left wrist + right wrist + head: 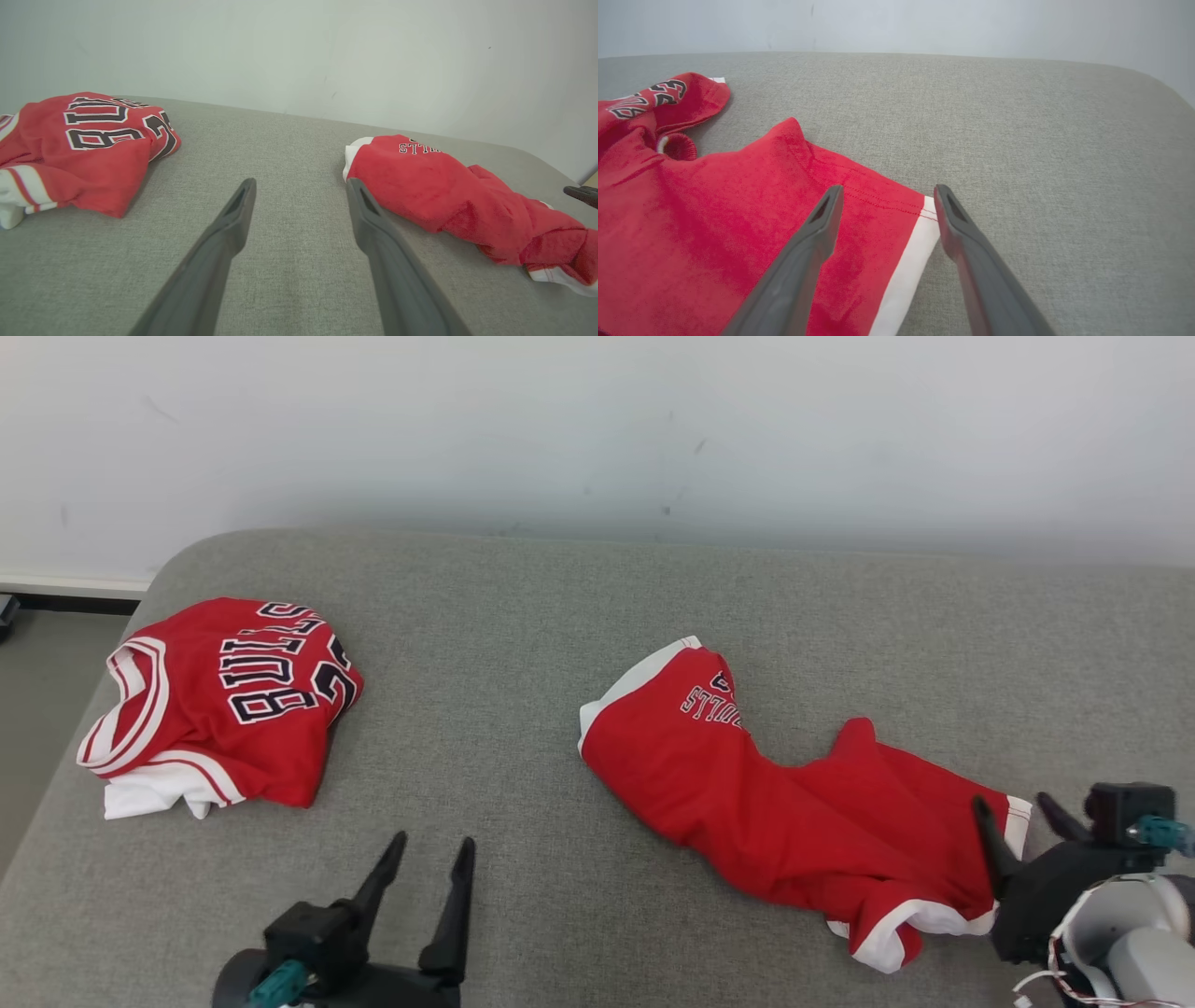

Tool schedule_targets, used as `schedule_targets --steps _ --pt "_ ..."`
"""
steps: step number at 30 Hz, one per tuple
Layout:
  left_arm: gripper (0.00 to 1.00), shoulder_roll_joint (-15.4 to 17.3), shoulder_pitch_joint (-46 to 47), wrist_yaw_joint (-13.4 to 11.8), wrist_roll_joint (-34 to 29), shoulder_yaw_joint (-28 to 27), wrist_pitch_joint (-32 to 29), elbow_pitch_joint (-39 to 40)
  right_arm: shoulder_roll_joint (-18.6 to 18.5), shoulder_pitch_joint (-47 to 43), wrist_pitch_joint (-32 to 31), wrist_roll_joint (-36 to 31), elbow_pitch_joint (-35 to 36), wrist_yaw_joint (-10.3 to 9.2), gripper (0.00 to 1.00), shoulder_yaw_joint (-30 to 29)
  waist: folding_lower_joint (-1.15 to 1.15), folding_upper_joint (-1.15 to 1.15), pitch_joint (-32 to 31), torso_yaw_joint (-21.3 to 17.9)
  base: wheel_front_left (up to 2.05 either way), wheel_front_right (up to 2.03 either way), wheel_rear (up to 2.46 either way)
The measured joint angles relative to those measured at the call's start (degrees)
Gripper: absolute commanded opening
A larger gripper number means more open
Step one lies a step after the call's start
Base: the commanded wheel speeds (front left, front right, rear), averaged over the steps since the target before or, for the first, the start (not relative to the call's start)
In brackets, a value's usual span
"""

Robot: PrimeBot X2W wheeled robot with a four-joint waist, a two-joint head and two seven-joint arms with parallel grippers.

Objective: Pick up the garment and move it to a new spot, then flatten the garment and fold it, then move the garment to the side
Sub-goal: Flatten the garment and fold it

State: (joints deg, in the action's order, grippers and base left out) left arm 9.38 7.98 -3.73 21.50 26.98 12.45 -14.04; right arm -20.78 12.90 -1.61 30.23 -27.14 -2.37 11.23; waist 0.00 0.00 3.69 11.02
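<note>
Your right gripper is wide open, holding nothing, over the white hem of the red shorts; they lie crumpled on the grey cushion; pinch that hem low and pull gently flat; your left gripper is open too, empty.

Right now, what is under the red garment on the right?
The grey cushion shows all around the red garment; whatever lies beneath its folds is covered.
</note>
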Motion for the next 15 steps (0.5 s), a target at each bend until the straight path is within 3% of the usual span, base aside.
schedule_targets --steps 8,11,15 --pt "1.00 -1.3 5.5 5.4 -1.0 5.0 -2.6 -2.9 1.7 1.1 -1.0 -0.1 0.1 -0.14 1.00 1.9 0.00 0.00 0.1 0.0 0.00 0.00 0.00" --pt "1.00 -3.2 7.9 8.9 0.0 7.1 -4.2 -5.3 2.4 2.2 -1.0 -0.3 0.4 -0.11 1.00 2.6 0.00 0.00 0.0 -0.6 0.00 0.00 0.00" --pt "1.00 -4.9 9.9 9.9 1.1 9.4 -6.1 -9.0 2.5 3.1 -1.4 -0.9 0.8 0.02 1.00 3.3 0.00 0.00 0.2 -1.9 0.00 0.00 0.00"
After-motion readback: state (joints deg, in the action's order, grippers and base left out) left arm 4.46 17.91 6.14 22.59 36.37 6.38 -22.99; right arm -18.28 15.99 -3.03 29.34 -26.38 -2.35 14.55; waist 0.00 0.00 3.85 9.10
